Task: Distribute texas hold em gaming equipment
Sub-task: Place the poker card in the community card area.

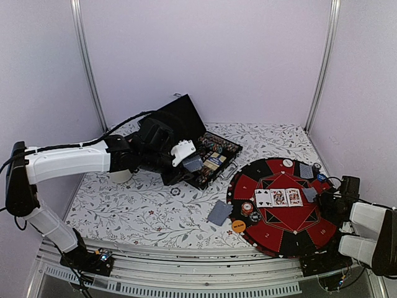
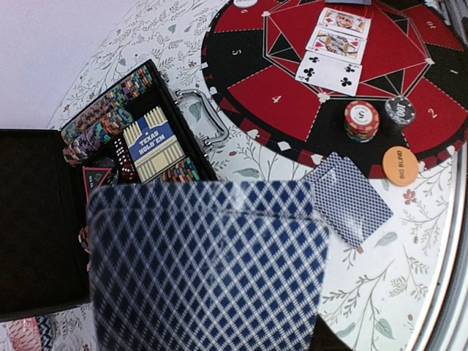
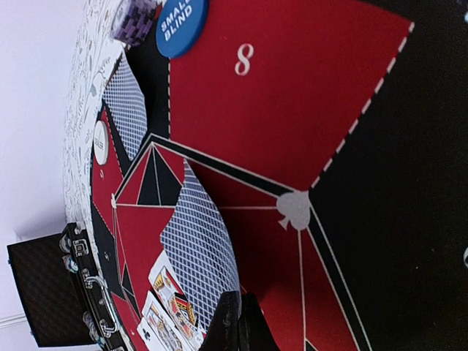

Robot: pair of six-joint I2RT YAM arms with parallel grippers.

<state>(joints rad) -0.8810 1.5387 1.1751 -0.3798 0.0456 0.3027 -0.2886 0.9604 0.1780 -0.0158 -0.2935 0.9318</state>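
My left gripper (image 1: 188, 159) hovers over the open black case (image 1: 214, 158) and is shut on a stack of blue-backed cards (image 2: 205, 263) that hides its fingers in the left wrist view. My right gripper (image 3: 245, 325) is shut on the edge of one face-down card (image 3: 201, 245), which bows up off the red-and-black round mat (image 1: 279, 233). Three face-up cards (image 1: 279, 197) lie at the mat's centre. Face-down cards (image 1: 219, 213) lie just off the mat's left edge. An orange button (image 1: 239, 226), a chip stack (image 1: 247, 208) and a dark chip (image 1: 255, 216) sit there too.
The case holds rows of chips (image 2: 102, 117) and a Texas Hold'em box (image 2: 153, 142). At the mat's far side are a white button (image 1: 287, 163), a face-down card (image 1: 306, 170), a blue Small Blind button (image 3: 181, 25) and a chip stack (image 3: 135, 18). A loose chip (image 1: 176, 191) lies on the floral cloth.
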